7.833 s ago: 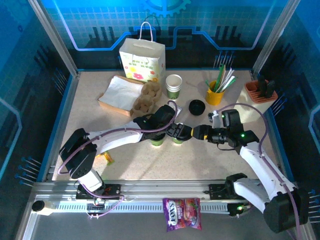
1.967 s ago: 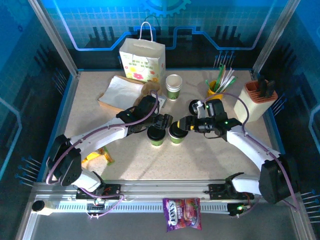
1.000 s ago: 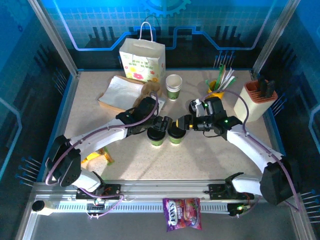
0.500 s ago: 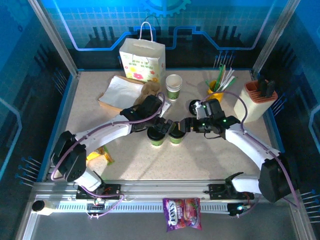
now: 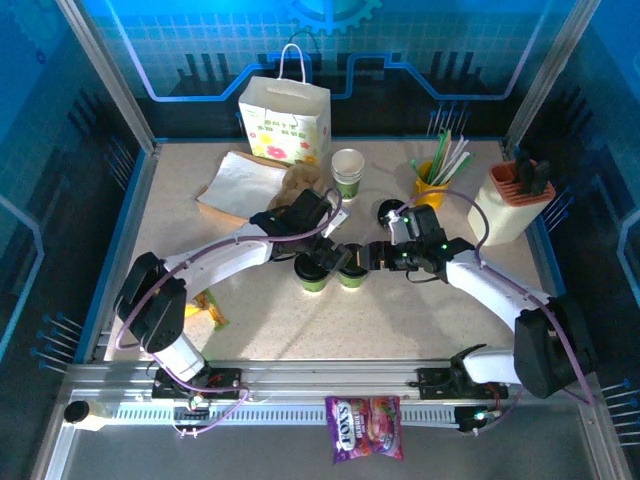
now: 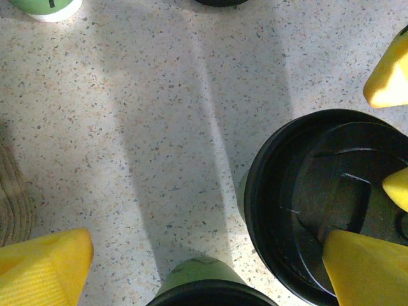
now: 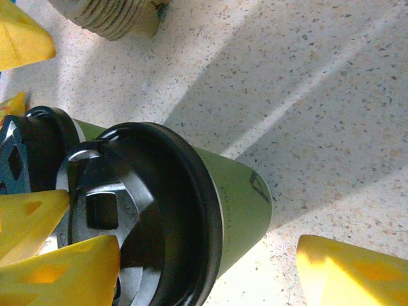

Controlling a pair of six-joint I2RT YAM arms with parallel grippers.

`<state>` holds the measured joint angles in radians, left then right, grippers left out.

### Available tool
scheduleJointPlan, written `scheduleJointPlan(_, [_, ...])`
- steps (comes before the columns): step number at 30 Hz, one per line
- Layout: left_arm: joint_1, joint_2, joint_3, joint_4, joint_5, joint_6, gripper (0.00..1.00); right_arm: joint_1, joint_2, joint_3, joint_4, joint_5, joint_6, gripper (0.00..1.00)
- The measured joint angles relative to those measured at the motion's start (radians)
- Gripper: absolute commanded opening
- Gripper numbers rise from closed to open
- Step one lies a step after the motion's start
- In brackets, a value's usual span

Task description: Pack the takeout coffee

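Note:
Two takeout coffee cups stand side by side near the table's middle, the left cup (image 5: 313, 272) and the right cup (image 5: 350, 270), each green-sided with a black lid. My left gripper (image 5: 330, 257) hangs over them, open. In the left wrist view the left gripper (image 6: 204, 274) straddles the left cup (image 6: 203, 284), and one of its fingertips (image 6: 366, 271) overlaps the right cup's lid (image 6: 306, 197). My right gripper (image 5: 368, 256) is open at the right cup. In the right wrist view the right gripper (image 7: 210, 274) has the right cup (image 7: 239, 204) between its fingers, with a gap on the right side.
A flower-printed paper bag (image 5: 285, 120) stands at the back. Near it are a pulp cup carrier (image 5: 298, 187) on flat paper, a stack of cups (image 5: 347, 172), a loose black lid (image 5: 392, 213), a yellow cup of straws (image 5: 432, 185) and an orange holder (image 5: 518, 185).
Both grippers have shifted to the left over the two cups. The left jaws have spread wider, and the cups have not moved.

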<state>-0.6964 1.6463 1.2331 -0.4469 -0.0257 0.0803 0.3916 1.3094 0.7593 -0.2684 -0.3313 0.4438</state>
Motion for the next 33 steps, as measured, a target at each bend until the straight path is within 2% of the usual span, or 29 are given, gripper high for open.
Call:
scheduleJointPlan(9, [0.0,0.031,0.024,-0.013,0.002,0.04,0.91,-0.006,-0.024,-0.118,0.191,-0.036,0.055,0.66])
scheduleJointPlan(13, [0.0,0.046,0.056,-0.043,0.004,0.05,0.9,-0.006,-0.023,-0.115,0.205,-0.051,0.069,0.66])
scheduleJointPlan(18, [0.0,0.047,0.067,-0.043,0.003,0.028,0.9,-0.006,-0.036,-0.058,0.1,-0.026,0.067,0.67])
scheduleJointPlan(25, [0.002,0.027,0.066,-0.013,-0.031,-0.04,0.91,-0.006,-0.135,0.032,-0.079,0.079,0.016,0.77])
scheduleJointPlan(29, [0.022,-0.091,-0.005,0.073,-0.054,-0.102,0.91,0.031,-0.174,0.07,-0.124,0.159,-0.029,0.81])
scheduleJointPlan(33, [0.067,-0.242,-0.109,0.148,-0.08,-0.167,0.92,0.139,-0.142,0.122,-0.178,0.254,-0.087,0.87])
